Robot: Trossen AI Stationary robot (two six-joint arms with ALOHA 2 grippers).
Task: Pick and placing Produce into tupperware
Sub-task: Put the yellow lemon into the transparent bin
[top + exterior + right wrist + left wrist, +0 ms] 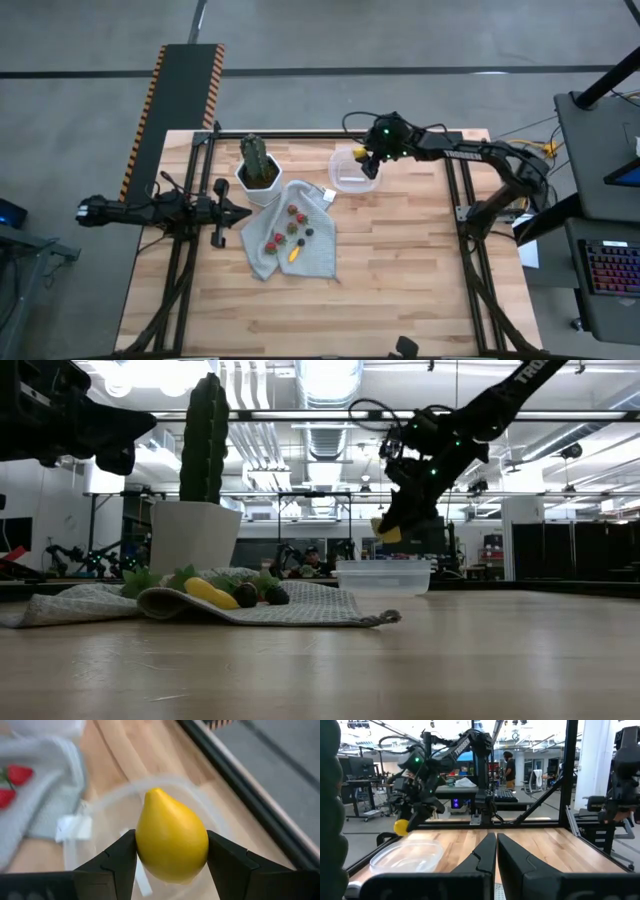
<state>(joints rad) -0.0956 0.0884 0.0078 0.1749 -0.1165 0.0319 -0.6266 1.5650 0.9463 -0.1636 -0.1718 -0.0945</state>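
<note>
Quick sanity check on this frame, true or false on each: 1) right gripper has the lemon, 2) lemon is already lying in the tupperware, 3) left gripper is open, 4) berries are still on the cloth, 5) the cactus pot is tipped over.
1) The right gripper holds the lemon. True.
2) The lemon lies in the tupperware. False: it hangs above the container, clamped between the fingers.
3) The left gripper is open. False: its fingers are shut, holding nothing.
4) Red berries lie on the grey cloth. True.
5) The cactus pot is tipped over. False: it stands upright beside the cloth.
</note>
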